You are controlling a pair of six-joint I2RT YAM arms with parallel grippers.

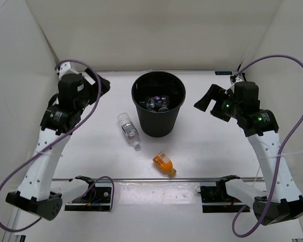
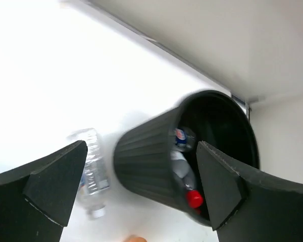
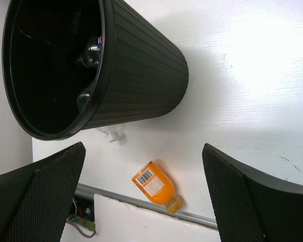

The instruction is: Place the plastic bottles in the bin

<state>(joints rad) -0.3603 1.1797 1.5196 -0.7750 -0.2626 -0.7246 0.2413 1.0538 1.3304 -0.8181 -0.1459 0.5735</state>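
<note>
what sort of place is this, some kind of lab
Most likely a robotics lab test cell: a white table boxed in by plain white panels, left arm and right arm bolted at its near edge, a black bin, clear bottle and orange bottle as props.

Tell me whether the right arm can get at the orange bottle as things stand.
Probably yes: the right gripper is open, and the orange bottle lies on the table apart from the bin, nothing between them.
</note>
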